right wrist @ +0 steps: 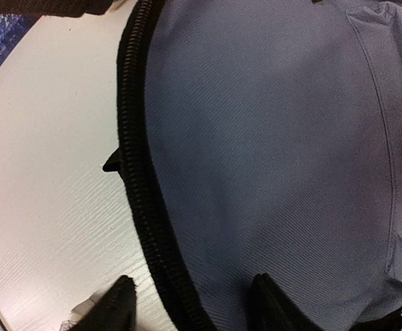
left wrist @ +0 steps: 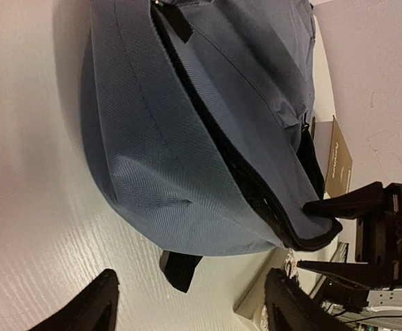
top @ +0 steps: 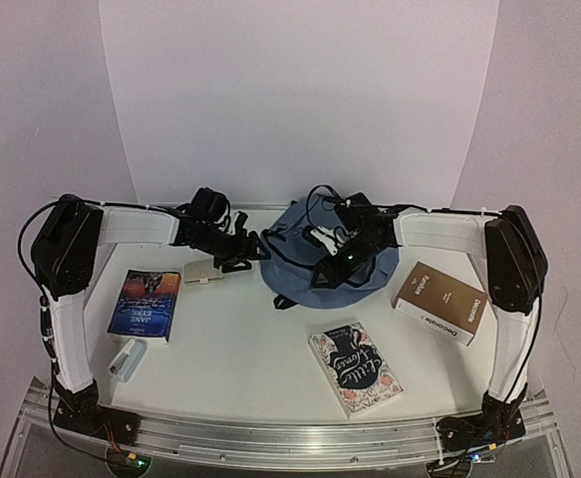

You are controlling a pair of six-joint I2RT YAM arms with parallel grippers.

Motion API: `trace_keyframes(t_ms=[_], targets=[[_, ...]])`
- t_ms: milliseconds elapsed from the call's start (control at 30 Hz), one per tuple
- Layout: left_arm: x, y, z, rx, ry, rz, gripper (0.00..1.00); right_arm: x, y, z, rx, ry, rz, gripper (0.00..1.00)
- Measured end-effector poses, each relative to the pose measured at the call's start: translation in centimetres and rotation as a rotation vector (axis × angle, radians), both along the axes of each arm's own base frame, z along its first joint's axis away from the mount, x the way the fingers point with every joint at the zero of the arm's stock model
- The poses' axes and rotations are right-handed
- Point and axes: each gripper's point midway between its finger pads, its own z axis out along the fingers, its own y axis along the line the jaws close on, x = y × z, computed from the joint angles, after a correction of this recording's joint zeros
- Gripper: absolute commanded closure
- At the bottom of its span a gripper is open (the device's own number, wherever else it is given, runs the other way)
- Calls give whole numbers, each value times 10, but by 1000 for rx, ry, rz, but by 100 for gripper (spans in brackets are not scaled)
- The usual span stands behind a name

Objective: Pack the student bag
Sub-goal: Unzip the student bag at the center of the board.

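Note:
The student bag (top: 305,249) is a slate-blue backpack lying at the back middle of the table. My left gripper (top: 253,249) sits at its left edge, open, and in the left wrist view the bag, a black strap end (left wrist: 180,267) and bare table lie ahead of the left gripper (left wrist: 190,310). My right gripper (top: 326,275) hovers over the bag's front middle. In its own view the right gripper (right wrist: 194,307) is open and straddles the black zipper (right wrist: 138,172) along the bag's edge, gripping nothing. The left wrist view also catches the right gripper (left wrist: 325,234), its upper finger against the bag's rim.
A dark blue book (top: 145,302) lies at the left, with a small white object (top: 126,358) in front of it. A beige item (top: 202,271) sits under the left arm. A floral-covered book (top: 355,366) lies front centre, and a brown book (top: 439,302) at the right.

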Motion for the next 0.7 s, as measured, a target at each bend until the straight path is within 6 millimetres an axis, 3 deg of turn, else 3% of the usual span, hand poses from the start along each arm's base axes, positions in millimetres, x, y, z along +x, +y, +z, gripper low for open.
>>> trace_keyframes(t_ms=[200, 333, 400, 500, 600, 700], targets=[[10, -7, -42, -18, 68, 16, 60, -11, 14, -26, 9, 89, 23, 61], [20, -3, -69, -5, 121, 44, 65, -23, 37, -51, -3, 138, 57, 44], [27, 2, -72, -16, 138, 63, 63, -29, 50, -55, 0, 147, 72, 37], [39, 15, -71, -32, 146, 97, 49, -34, 72, -42, 37, 142, 92, 29], [47, 28, -69, -58, 136, 123, 39, -35, 87, -27, 73, 130, 99, 27], [39, 42, -62, -65, 121, 150, 35, -36, 90, -21, 82, 126, 99, 28]])
